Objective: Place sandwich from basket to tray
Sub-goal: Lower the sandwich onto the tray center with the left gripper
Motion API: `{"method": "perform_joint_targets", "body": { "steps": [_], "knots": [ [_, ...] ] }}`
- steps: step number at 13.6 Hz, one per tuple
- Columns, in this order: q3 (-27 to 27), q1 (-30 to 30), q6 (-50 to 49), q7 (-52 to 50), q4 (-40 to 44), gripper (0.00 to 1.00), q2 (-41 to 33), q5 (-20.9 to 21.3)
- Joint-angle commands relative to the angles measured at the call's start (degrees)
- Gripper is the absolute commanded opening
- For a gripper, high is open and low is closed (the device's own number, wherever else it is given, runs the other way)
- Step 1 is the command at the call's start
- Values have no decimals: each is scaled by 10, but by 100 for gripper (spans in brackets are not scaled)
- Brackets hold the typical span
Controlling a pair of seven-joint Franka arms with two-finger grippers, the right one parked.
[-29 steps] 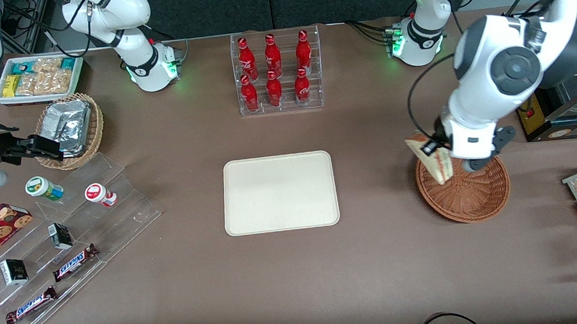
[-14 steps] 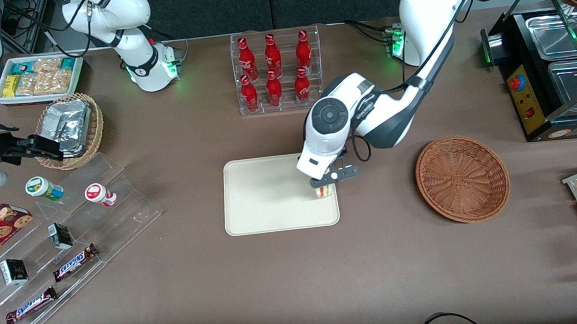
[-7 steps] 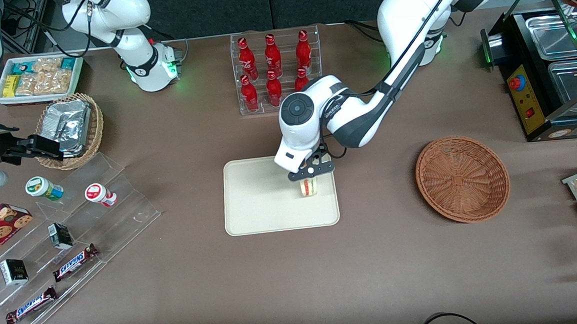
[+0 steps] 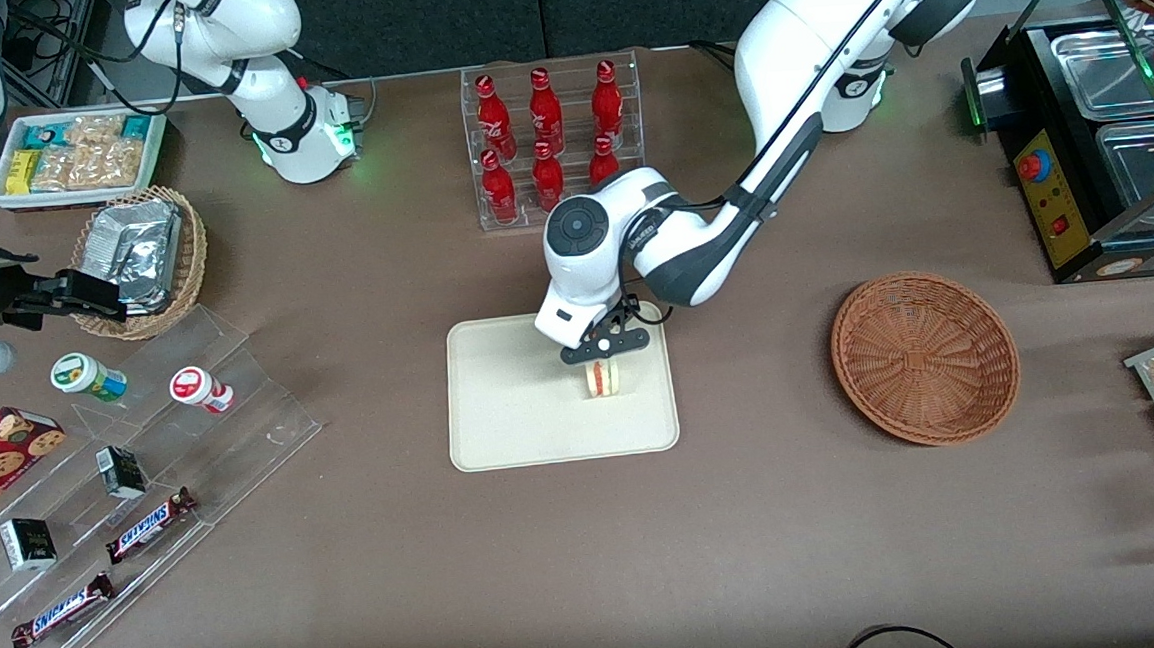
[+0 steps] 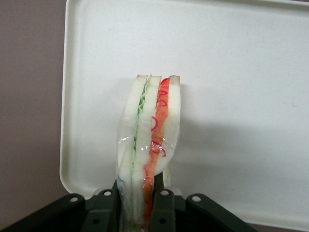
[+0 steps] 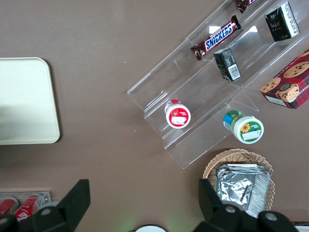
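Note:
The sandwich (image 4: 600,378) (image 5: 148,140), a plastic-wrapped wedge of white bread with red and green filling, hangs upright over the cream tray (image 4: 512,408) (image 5: 241,72), toward the end of the tray nearer the basket. My left gripper (image 4: 601,360) (image 5: 136,203) is shut on the sandwich, one black finger (image 5: 161,205) pressed against each bread face. Whether the sandwich touches the tray surface cannot be told. The reddish-brown wicker basket (image 4: 925,356) stands with nothing in it toward the working arm's end of the table.
A clear rack of red bottles (image 4: 551,145) stands farther from the front camera than the tray, close to the arm's elbow. A tan basket of foil packets (image 4: 140,259), a clear stepped display with snacks (image 4: 145,471) and a white snack box (image 4: 76,154) lie toward the parked arm's end.
The left arm has carried the sandwich out of the basket and across to the tray, then shifted a little farther over the tray. The basket is left with nothing in it.

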Motion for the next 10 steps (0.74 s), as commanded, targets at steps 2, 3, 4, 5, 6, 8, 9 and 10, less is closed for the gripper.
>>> {"method": "perform_joint_targets", "body": {
  "steps": [2, 3, 4, 5, 6, 8, 9, 10],
  "knots": [
    [3, -16, 14, -26, 23, 24, 23, 30],
    [3, -16, 23, -27, 30, 24, 33, 36],
    [3, -16, 26, -32, 38, 24, 37, 41],
    [3, -17, 26, -36, 46, 24, 42, 42],
    [3, -20, 26, -37, 47, 25, 43, 46],
    [3, -24, 26, -39, 47, 30, 45, 50],
    [3, -24, 26, -38, 47, 37, 46, 51],
    [3, -25, 26, -37, 47, 77, 46, 52]
  ]
}}
